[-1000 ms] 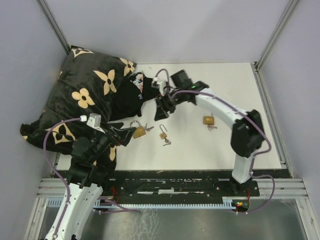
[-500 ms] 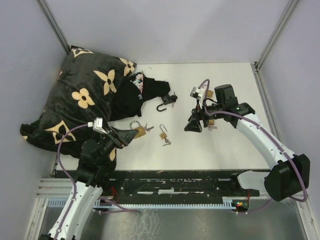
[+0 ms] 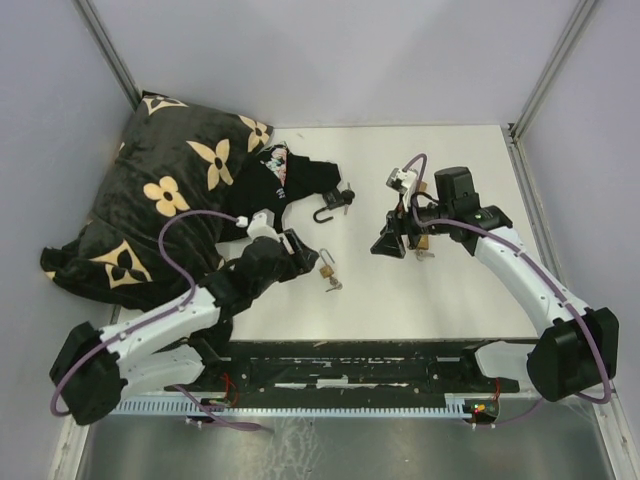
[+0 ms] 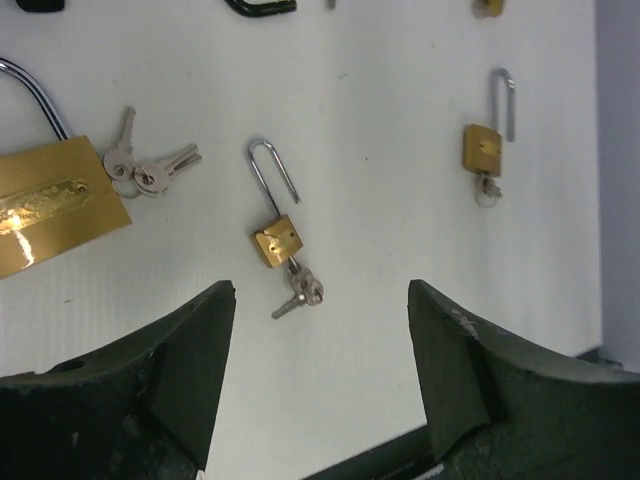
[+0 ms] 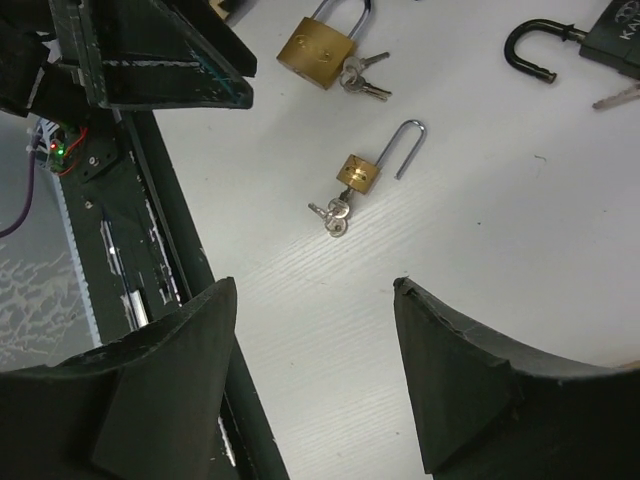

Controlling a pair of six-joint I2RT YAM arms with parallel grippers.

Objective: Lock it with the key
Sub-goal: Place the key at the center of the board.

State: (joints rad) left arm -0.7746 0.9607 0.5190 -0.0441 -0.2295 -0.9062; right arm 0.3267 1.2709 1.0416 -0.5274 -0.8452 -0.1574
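A small brass padlock (image 3: 327,268) with its shackle up and keys (image 3: 333,285) in it lies mid-table. It also shows in the left wrist view (image 4: 277,241) and the right wrist view (image 5: 358,172). My left gripper (image 3: 296,256) (image 4: 320,300) is open and empty, just left of it and above the table. A bigger brass padlock (image 4: 50,205) (image 5: 318,50) with keys (image 4: 150,170) lies beside it, hidden under my left arm in the top view. My right gripper (image 3: 386,245) (image 5: 315,295) is open and empty, to the right of the small padlock.
A black padlock (image 3: 335,205) (image 5: 610,35) with an open shackle lies by a black flowered cushion (image 3: 180,180) at the back left. Another brass padlock (image 4: 482,148) lies further right, mostly hidden under my right arm in the top view. The table's dark front edge (image 5: 190,300) is close.
My left arm has swung forward and right, now covering the bigger brass padlock. My right arm left the black padlock a second ago, moved right, and has since barely moved.
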